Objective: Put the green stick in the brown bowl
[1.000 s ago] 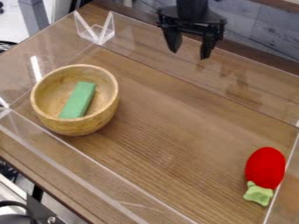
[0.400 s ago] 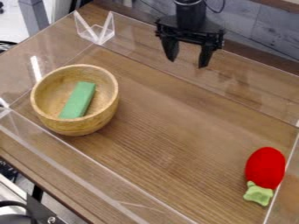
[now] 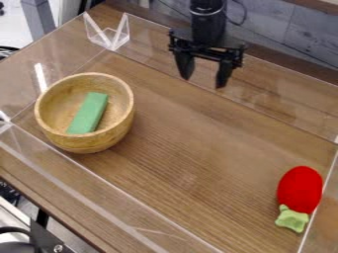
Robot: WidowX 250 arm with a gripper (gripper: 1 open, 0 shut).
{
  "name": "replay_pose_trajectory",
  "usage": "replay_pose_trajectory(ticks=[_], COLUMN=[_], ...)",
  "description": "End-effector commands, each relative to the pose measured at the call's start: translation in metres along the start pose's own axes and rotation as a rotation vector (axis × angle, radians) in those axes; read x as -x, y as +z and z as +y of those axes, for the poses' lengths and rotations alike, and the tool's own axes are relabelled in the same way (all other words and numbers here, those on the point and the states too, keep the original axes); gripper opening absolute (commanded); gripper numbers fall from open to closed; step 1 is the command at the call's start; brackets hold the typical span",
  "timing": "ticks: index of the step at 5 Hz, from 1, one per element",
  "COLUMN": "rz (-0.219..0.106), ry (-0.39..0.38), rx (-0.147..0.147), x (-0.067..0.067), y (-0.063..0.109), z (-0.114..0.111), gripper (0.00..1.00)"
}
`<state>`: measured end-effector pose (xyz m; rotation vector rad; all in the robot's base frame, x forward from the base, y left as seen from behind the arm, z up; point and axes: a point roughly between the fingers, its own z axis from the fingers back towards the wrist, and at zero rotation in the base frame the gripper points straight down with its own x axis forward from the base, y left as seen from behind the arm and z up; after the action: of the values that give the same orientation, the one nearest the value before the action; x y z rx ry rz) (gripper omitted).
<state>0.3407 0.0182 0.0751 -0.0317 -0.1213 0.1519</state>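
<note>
The green stick [image 3: 89,112] lies flat inside the brown bowl [image 3: 85,137], which sits at the left of the wooden table. My gripper [image 3: 205,76] hangs over the far middle of the table, pointing straight down, well to the right of the bowl and apart from it. Its black fingers [image 3: 222,72] stand open with nothing between them.
A red strawberry-like toy [image 3: 299,188] with a pale-green stem [image 3: 292,219] lies at the near right. Clear plastic walls [image 3: 106,32] ring the table, with a folded corner at the far left. Bare wood [image 3: 199,148] lies between bowl and toy.
My gripper has drifted a little left and lower in the picture, still open and empty. The stick, bowl and toy have not moved.
</note>
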Motion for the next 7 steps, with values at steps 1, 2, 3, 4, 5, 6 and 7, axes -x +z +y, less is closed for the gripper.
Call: replay_pose_trajectory(ticks=[1, 2, 3, 4, 5, 6, 7], rz=[-0.062, -0.037, -0.006, 0.027, 0.047, 0.061, 0.068], ry=[-0.02, 0.048, 0.113, 0.072, 0.036, 0.071, 0.109], rx=[-0.002, -0.021, -0.04, -0.049, -0.054, -0.063, -0.07], x=[-0.001, 0.002, 0.006, 0.015, 0.025, 0.032, 0.039], y=[0.023, 0.024, 0.021, 0.005, -0.004, -0.005, -0.002], z=[0.008, 0.015, 0.019, 0.028, 0.041, 0.055, 0.073], gripper=[1.0, 1.0, 1.0, 1.0, 1.0, 1.0, 1.0])
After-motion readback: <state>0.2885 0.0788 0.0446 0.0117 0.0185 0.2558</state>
